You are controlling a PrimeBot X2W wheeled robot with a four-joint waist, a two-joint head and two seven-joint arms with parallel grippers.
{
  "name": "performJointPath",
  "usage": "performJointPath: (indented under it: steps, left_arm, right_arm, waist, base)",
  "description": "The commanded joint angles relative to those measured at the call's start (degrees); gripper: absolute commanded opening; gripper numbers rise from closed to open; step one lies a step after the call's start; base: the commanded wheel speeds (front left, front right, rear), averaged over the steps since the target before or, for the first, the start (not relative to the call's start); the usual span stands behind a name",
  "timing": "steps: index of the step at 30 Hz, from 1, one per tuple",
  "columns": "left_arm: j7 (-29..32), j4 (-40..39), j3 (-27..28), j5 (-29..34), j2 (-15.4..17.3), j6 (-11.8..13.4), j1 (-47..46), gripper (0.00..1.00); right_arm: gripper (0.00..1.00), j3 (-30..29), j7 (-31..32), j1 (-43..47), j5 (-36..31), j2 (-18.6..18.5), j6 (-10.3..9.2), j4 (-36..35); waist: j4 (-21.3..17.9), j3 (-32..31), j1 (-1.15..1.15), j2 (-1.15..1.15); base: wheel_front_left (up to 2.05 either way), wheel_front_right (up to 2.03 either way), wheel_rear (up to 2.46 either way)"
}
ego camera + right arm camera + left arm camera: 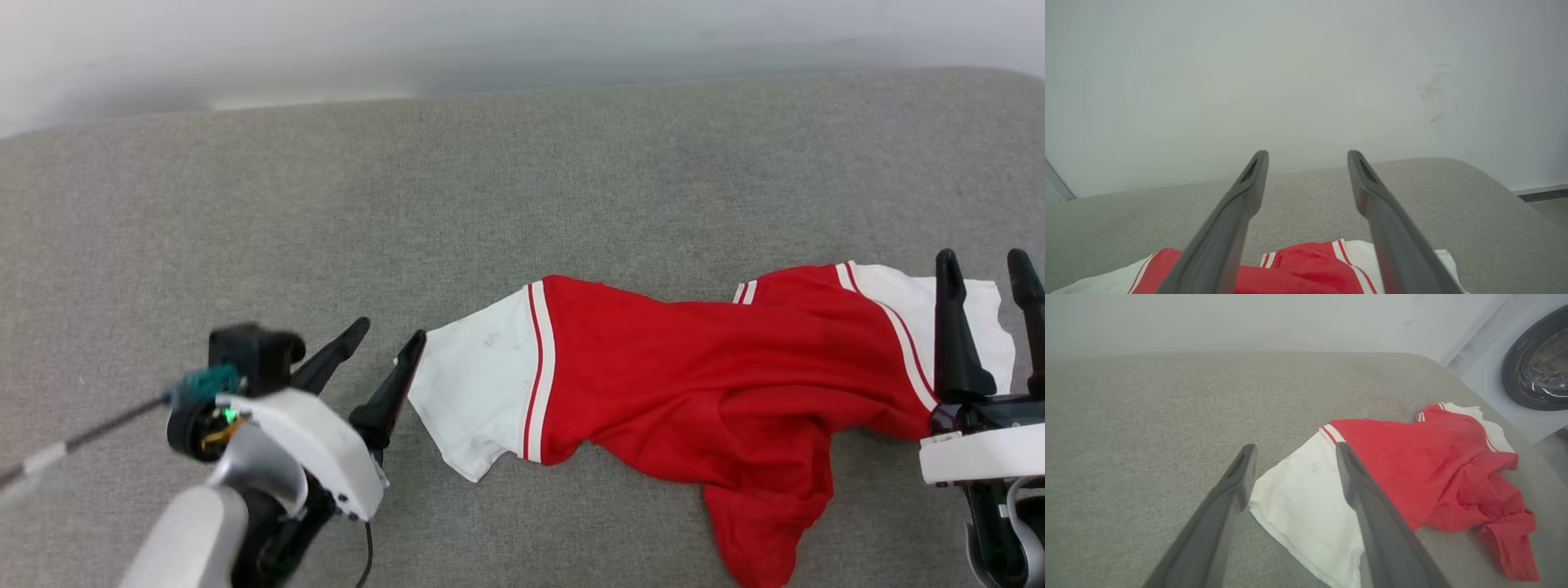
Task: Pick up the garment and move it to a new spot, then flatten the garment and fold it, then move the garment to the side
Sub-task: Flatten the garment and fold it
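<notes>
Head view: the garment [694, 384] lies crumpled on the grey pad [408, 188] from 6 to 3 o'clock. One white sleeve [478, 392] has its edge just beside the left gripper [390, 329] at 8 o'clock, the right gripper [982, 257] stands over the other sleeve at 3 o'clock, both jaws are released and empty, and bare pad runs from 9 to 1 o'clock.
Left wrist view: the sleeve corner lies between the spread fingers, with bare pad from 9 to 12 o'clock and the pad's rounded corner at 2 o'clock.
Right wrist view: red cloth and striped trim lie at 6 o'clock under the spread fingers, with bare pad ahead up to the wall [1306, 81] at 12 o'clock.

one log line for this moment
left claw open, beside white sleeve | right claw open, over other sleeve | red thin-fabric jersey shirt crumpled on grey fabric surface
</notes>
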Motion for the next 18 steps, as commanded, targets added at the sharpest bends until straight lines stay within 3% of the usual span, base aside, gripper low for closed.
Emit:
performJointPath:
  steps: [1,5,9,13,18]
  left_arm:
    - [4.38,-0.34,-0.95,-2.67,1.66,-0.07,-2.69,1.0]
    - [21.45,2.09,-2.92,-9.39,5.9,0.16,-8.49,1.0]
    - [36.21,2.25,-3.37,-12.92,9.49,2.47,-14.82,1.0]
    - [44.1,1.88,-4.41,-15.84,9.94,3.76,-17.51,1.0]
    - [48.89,2.65,-6.64,-14.72,10.92,4.71,-19.68,1.0]
  right_arm:
    - [1.0,-0.42,0.2,0.41,-0.42,0.27,-0.02,-0.64]
    - [1.0,-1.16,0.49,-0.68,-0.9,0.68,-0.02,-1.79]
    - [1.0,-0.91,0.58,-1.73,-1.09,1.19,-0.02,-2.21]
    - [1.0,-1.19,0.21,-1.89,-1.15,1.63,-0.02,-1.82]
    - [1.0,-0.87,-0.45,-2.89,-0.9,2.03,-0.02,-1.37]
  waist:
    - [0.05,0.93,0.0,0.0]
    - [-0.15,2.8,0.0,0.0]
    - [-0.91,4.37,0.0,0.0]
    - [-1.65,5.74,0.0,0.0]
    - [-2.76,7.76,0.0,0.0]
  base:
    - [0.0,0.0,0.0]
    - [0.0,0.0,0.0]
    - [0.0,0.0,0.0]
    - [0.0,0.0,0.0]
    - [0.0,0.0,0.0]
